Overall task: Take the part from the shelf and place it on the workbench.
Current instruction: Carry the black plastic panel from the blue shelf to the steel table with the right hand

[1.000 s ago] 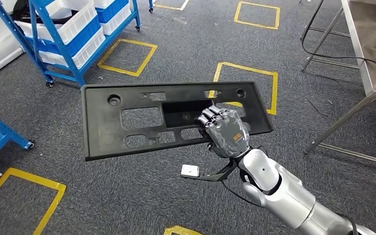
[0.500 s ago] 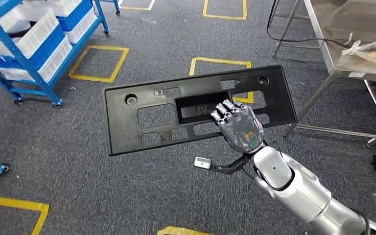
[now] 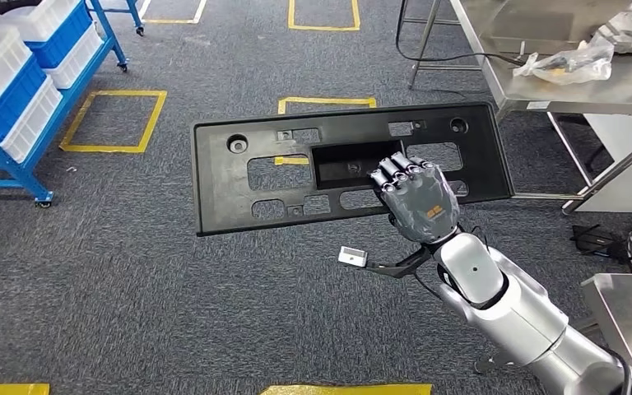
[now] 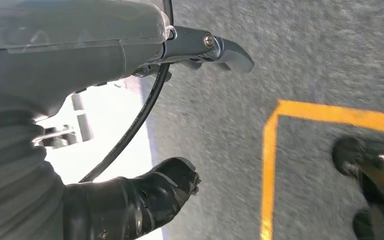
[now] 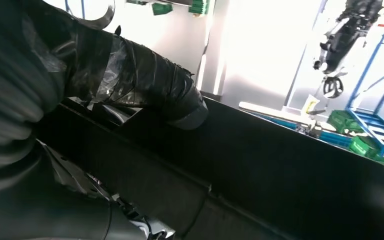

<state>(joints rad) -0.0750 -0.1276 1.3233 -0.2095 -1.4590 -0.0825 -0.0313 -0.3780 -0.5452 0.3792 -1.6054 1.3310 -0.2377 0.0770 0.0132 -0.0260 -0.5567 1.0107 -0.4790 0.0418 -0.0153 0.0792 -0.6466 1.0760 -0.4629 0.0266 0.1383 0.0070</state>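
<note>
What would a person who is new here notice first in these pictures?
First, the long black panel with many cut-outs, held above the grey carpet by the right hand, whose fingers hook into its middle opening. Then the steel workbench at the upper right, and the blue shelf with white bins at the upper left.

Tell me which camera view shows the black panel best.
The head view: the whole black panel with its cut-outs shows there, held by the right hand above the carpet. The right wrist view gives a dark, close stretch of it. The left wrist view looks at the carpet.
</note>
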